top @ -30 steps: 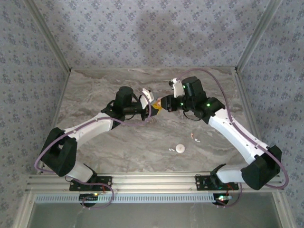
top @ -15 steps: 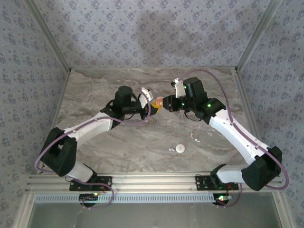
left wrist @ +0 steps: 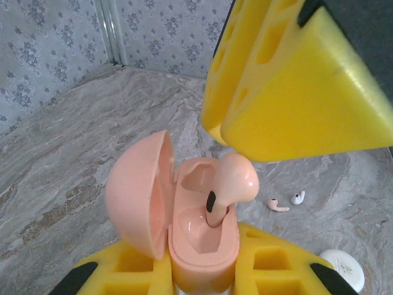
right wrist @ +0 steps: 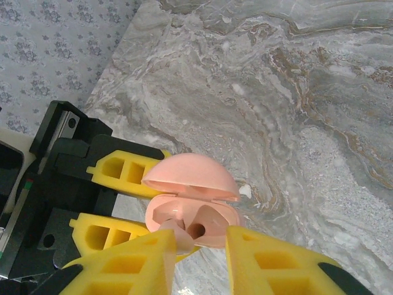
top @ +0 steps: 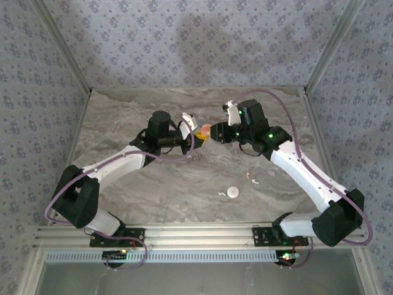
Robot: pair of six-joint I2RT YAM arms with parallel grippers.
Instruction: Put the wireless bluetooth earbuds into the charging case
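Note:
My left gripper [left wrist: 202, 273] is shut on the base of a pink charging case [left wrist: 198, 243], which it holds upright with the lid [left wrist: 138, 196] swung open. A pink earbud [left wrist: 236, 178] stands with its stem in one slot of the case; the other slot is empty. My right gripper [right wrist: 202, 258] hovers right over the case [right wrist: 191, 179], its yellow fingers [left wrist: 276, 80] slightly apart. The earbud [right wrist: 178, 236] rests against one finger, and the other finger is clear of it. From above, both grippers [top: 198, 136] [top: 213, 133] meet at the case [top: 206, 129] mid-table.
A loose pink earbud [left wrist: 277, 205] and a white earbud [left wrist: 298, 197] lie on the marble table [left wrist: 67, 153]. A white round disc [top: 232, 192] sits nearer the front, with small white pieces beside it [top: 221, 194] [top: 250, 179]. Patterned walls enclose the back and sides.
The right gripper's jaws have eased apart around the earbud, which now stands in the case. Both arms have hardly shifted.

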